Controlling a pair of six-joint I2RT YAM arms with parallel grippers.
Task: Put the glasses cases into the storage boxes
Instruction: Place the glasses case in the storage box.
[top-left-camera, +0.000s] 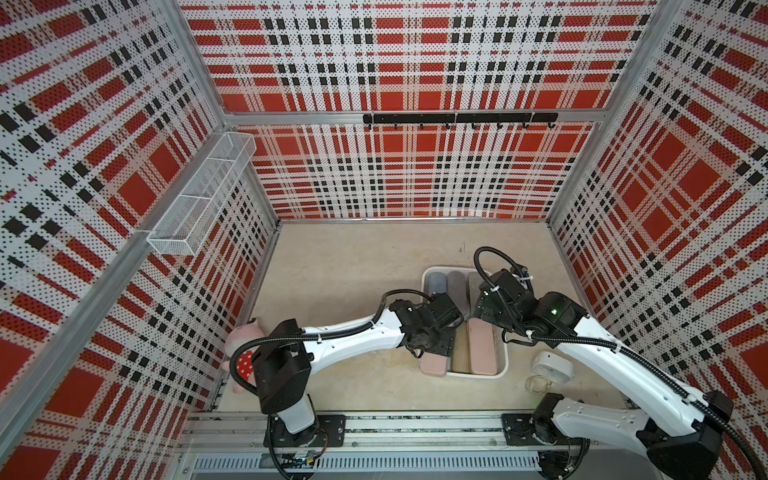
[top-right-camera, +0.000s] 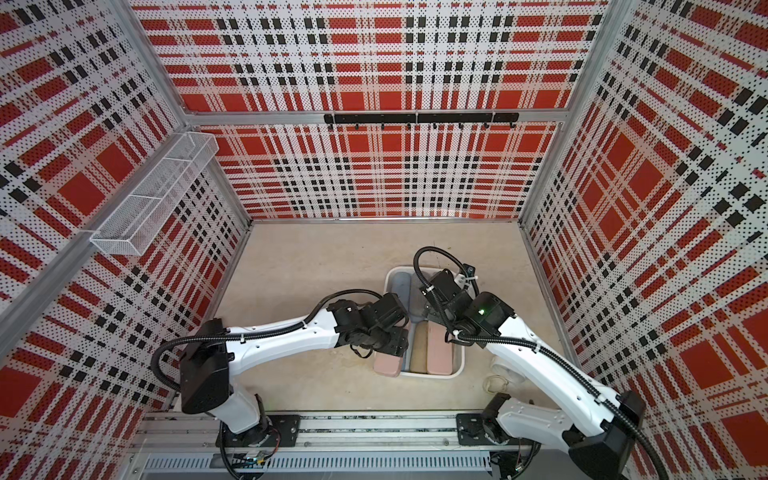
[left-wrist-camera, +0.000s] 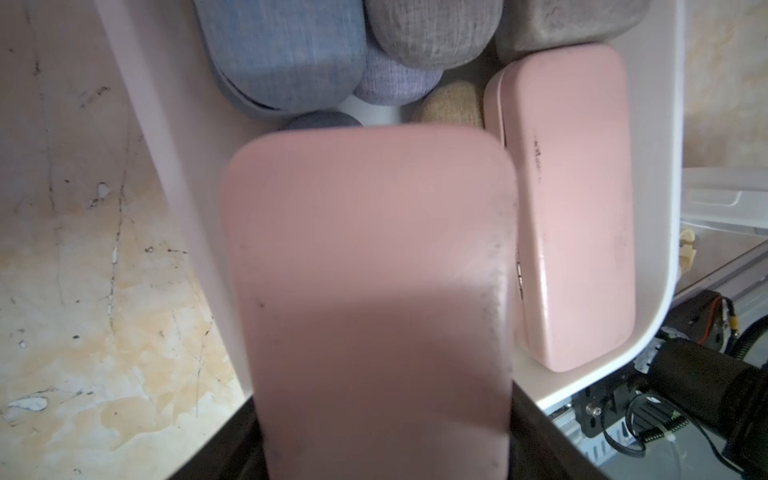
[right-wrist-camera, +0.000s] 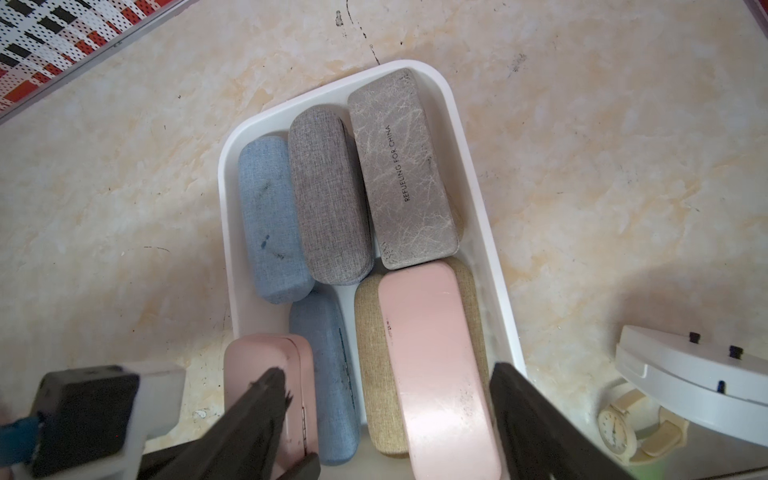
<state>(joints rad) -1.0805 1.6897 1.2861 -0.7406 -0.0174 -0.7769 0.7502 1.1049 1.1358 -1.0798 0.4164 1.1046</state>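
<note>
Overhead, the left gripper (top-left-camera: 432, 349) clamps a smooth pink case (top-left-camera: 434, 365) across the near-left rim of the white tray (top-left-camera: 478, 375). Inside, a woven blue case (right-wrist-camera: 270, 216), grey case (right-wrist-camera: 328, 195) and tan case (right-wrist-camera: 368, 353) crowd it. The right gripper (right-wrist-camera: 387, 372) hangs open above them; a round white device (top-left-camera: 552, 365) sits just right, open tabletop (top-left-camera: 332, 282) left.

Light is bright, soft and even. Both top views bow the plaid walls (top-left-camera: 124, 166) at the edges. In the left wrist view the closest pink case (left-wrist-camera: 365, 270) is out of focus, and its camera-near end is shadowed. In the right wrist view the fingers (right-wrist-camera: 523, 415) of the right gripper (right-wrist-camera: 388, 370) blur, and a faint shadow lies on the tabletop (right-wrist-camera: 665, 274).
</note>
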